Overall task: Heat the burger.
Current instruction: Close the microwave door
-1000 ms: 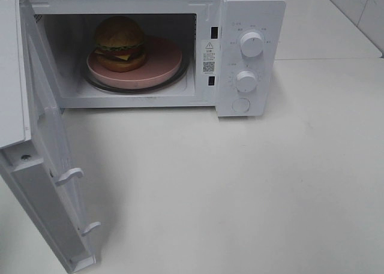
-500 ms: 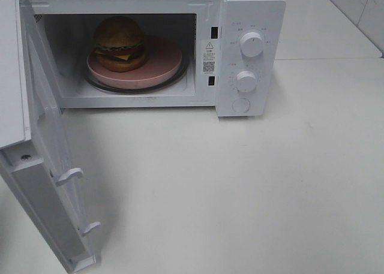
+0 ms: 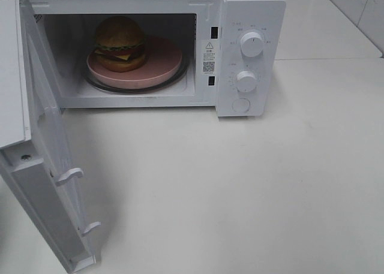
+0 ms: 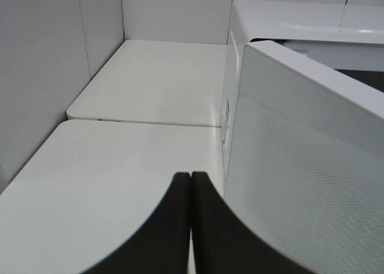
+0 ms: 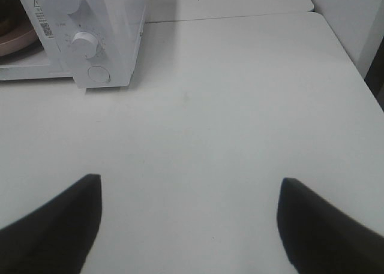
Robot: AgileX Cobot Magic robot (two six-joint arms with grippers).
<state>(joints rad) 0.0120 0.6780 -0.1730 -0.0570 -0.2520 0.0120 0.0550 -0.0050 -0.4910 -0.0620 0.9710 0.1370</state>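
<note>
Far left: microwave door [image 3: 42, 166] stood swung wide open, hinged at the left, inner side facing the cavity, two white latch hooks [image 3: 69, 175] on its free edge. Left wrist view: left gripper [image 4: 191, 175] sat low over the white table [image 4: 108, 184], just beside the door's perforated mesh panel. Its dark fingers [image 4: 174, 226] were pressed together, nothing between them. Whether it touched the door, could not tell.

Inside the white microwave [image 3: 252, 10]: the burger [image 3: 120, 43] stood upright on a pink plate [image 3: 162, 61], on the plate's left part. Glossy brown bun, with lettuce, cheese and tomato showing at the front. The plate rested on the glass turntable [image 3: 183, 75] and filled most of it.

Right of the cavity: control panel with an upper knob [image 3: 251, 44], a lower knob [image 3: 246, 81] and a round button [image 3: 240, 105] beneath them. A warning sticker [image 3: 209, 57] was on the strip between cavity and panel.

Right side: right gripper [image 5: 189, 179] hung over bare table, well apart from the microwave. Its jaws were spread wide with only tabletop between the fingers [image 5: 66, 220]. That wrist view showed the panel corner, both knobs and a sliver of the pink plate.
</note>
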